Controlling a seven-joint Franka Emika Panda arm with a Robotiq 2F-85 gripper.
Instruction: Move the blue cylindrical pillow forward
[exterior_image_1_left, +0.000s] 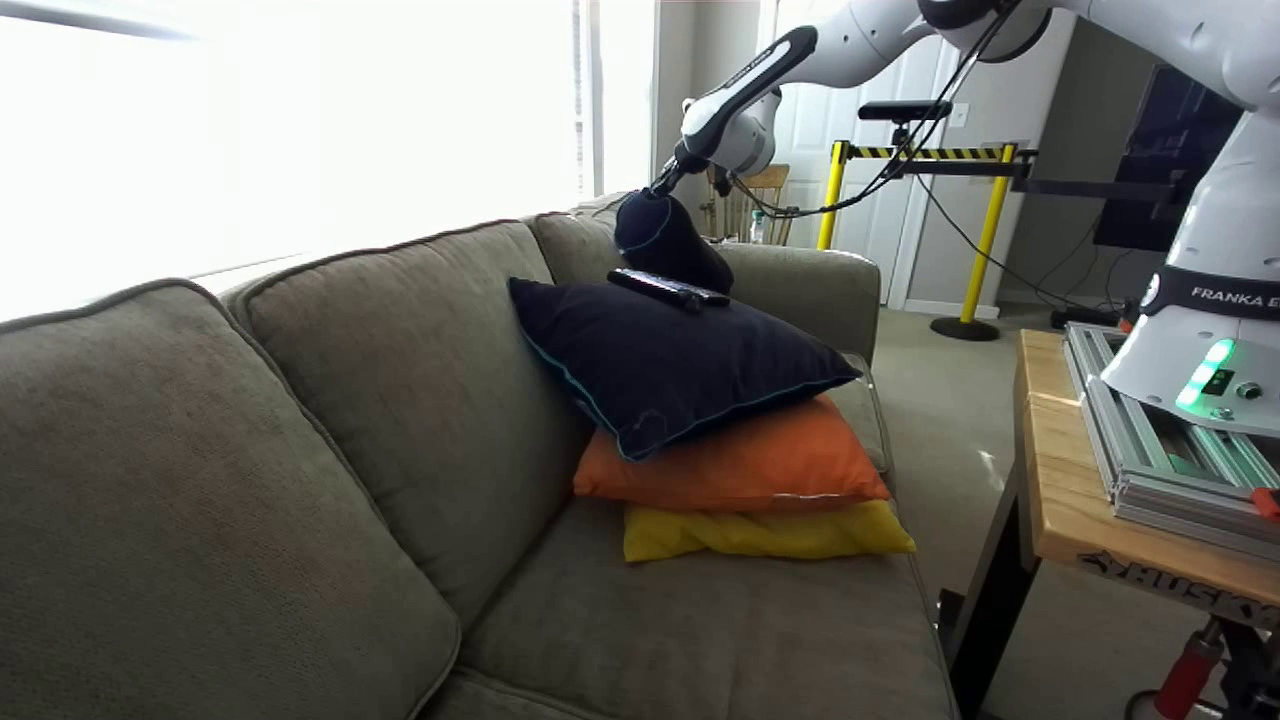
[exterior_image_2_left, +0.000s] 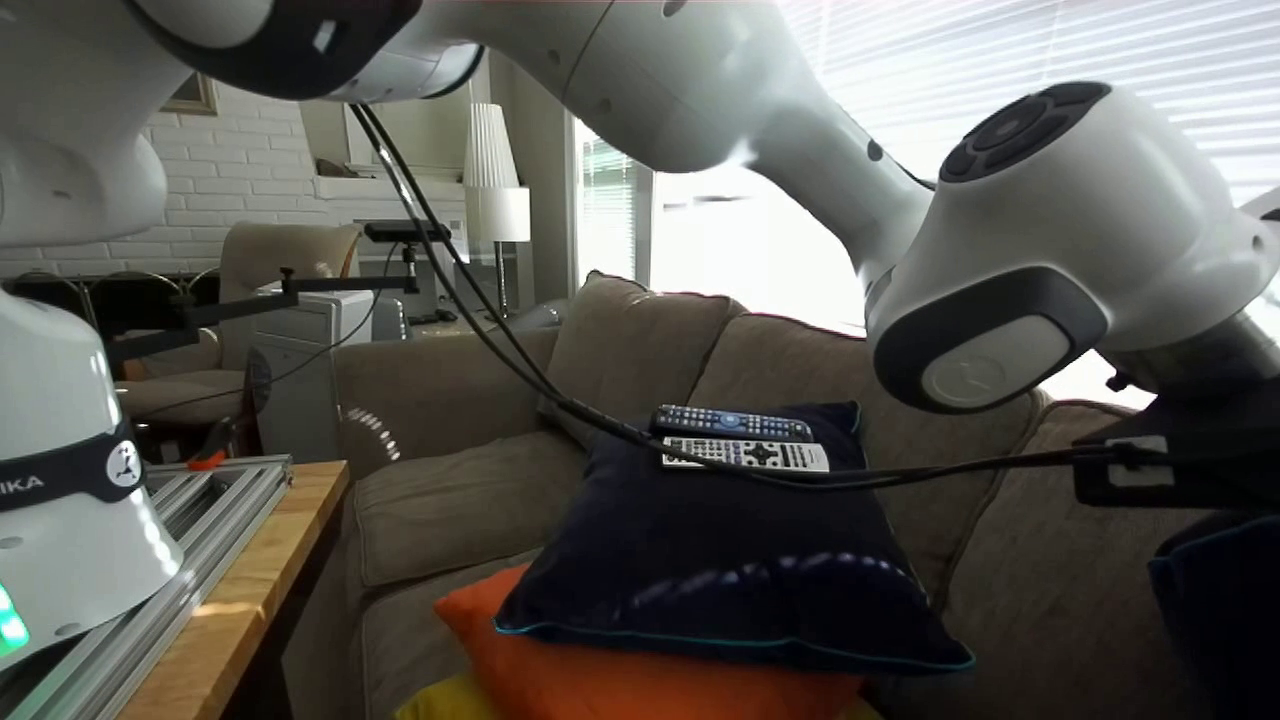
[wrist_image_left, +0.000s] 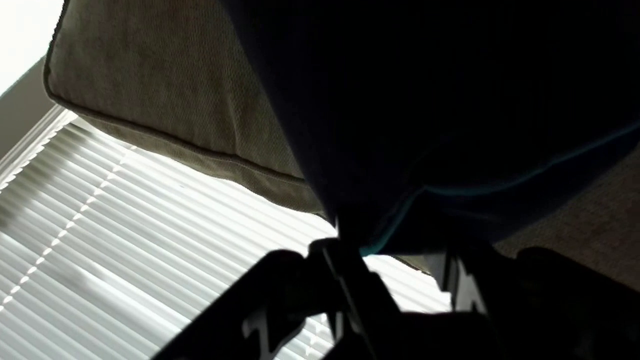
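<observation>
Blue cylindrical pillow (exterior_image_1_left: 672, 240) (tilted) touches the partly spread pincer (wrist_image_left: 397, 255).

Home, prob liv rm: sofa (exterior_image_1_left: 430, 440), lamp (exterior_image_2_left: 497, 200), blinds (wrist_image_left: 165, 240).

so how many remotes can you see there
2: the dark remote and the pale remote, lying side by side on top of the large navy square cushion. Any tucked underneath it would be hidden.
</observation>
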